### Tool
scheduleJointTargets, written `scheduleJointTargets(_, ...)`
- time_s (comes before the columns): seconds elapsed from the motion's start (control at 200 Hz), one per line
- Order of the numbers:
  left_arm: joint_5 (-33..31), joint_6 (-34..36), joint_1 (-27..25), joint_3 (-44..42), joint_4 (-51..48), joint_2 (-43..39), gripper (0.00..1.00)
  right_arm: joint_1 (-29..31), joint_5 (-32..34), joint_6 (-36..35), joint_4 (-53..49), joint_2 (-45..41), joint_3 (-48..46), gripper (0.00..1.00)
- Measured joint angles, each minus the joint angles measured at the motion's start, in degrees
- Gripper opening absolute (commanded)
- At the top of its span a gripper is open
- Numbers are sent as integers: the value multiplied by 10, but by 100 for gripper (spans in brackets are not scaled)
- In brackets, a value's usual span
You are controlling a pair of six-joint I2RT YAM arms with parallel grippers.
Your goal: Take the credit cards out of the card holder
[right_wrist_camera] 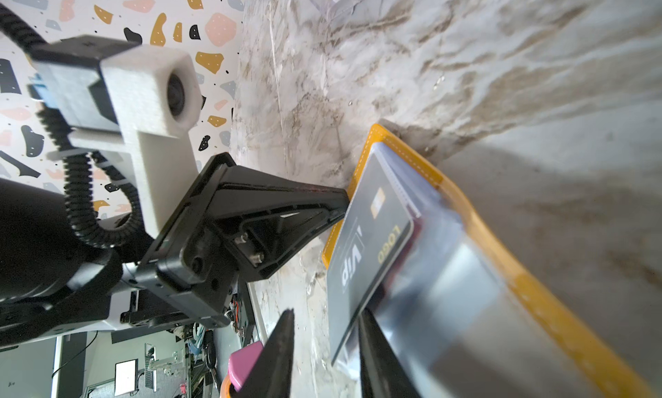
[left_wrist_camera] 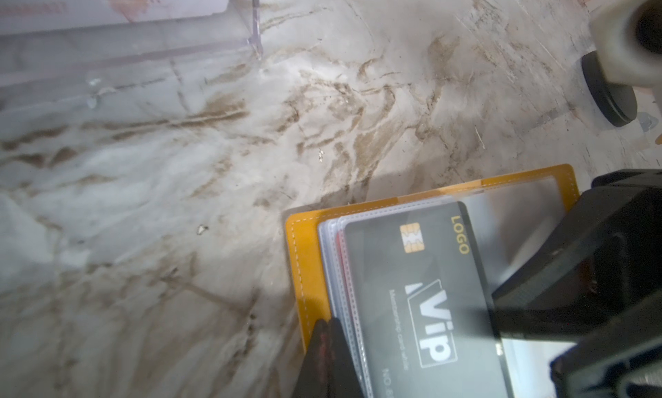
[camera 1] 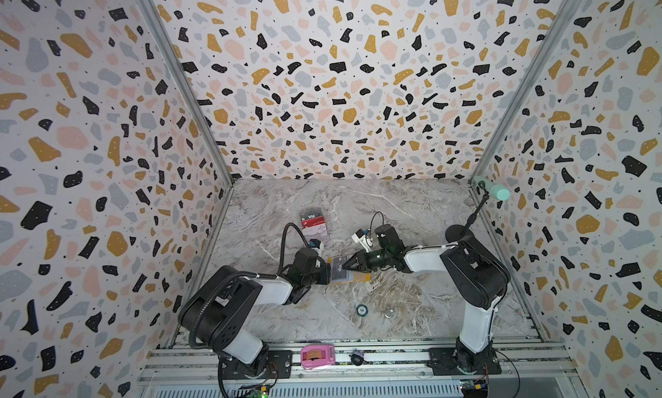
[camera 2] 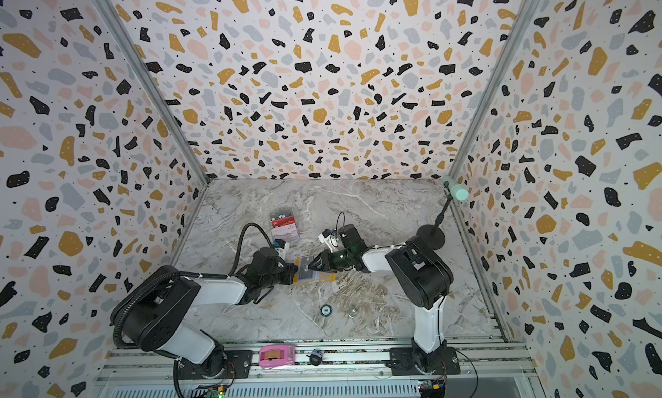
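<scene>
Where the left arm reaches across the table (camera 1: 412, 206), the left gripper (camera 1: 329, 271) is closed, jaws together, its tip resting on the left edge of the card holder (camera 1: 361, 278); whether any cover is nipped between the jaws cannot be told. Beyond the card holder's left corner, toward the back wall and well apart, a clear card stand (left_wrist_camera: 254, 41) carries three cards in tiers: a black Vip card (camera 1: 311, 215), a red card (camera 1: 316, 221) and a white card (camera 1: 319, 230). The card holder lies open and flat at mid-table between both grippers, yellow cover down, clear sleeves (left_wrist_camera: 331, 271) up. Uppermost in that stack is a second Vip card (left_wrist_camera: 422, 299), black with a gold chip and "LOGO"; a red edge shows beneath it. From the card holder's right side the right gripper (right_wrist_camera: 326, 315) reaches in with jaws partly apart, straddling that card's corner: one finger is at the card's edge, the other clear of it. Nearer the robot bases than the card holder lie a green chip (camera 1: 362, 309) and a clear disc (camera 1: 389, 312). Far right of the card holder stands a microphone (camera 1: 496, 191).
</scene>
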Motion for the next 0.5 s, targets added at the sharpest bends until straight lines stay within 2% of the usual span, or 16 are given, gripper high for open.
scheduleJointTargets(0.501, 0, 0, 0, 0, 3, 2, 0, -4, -3, 53, 29, 33, 0, 32)
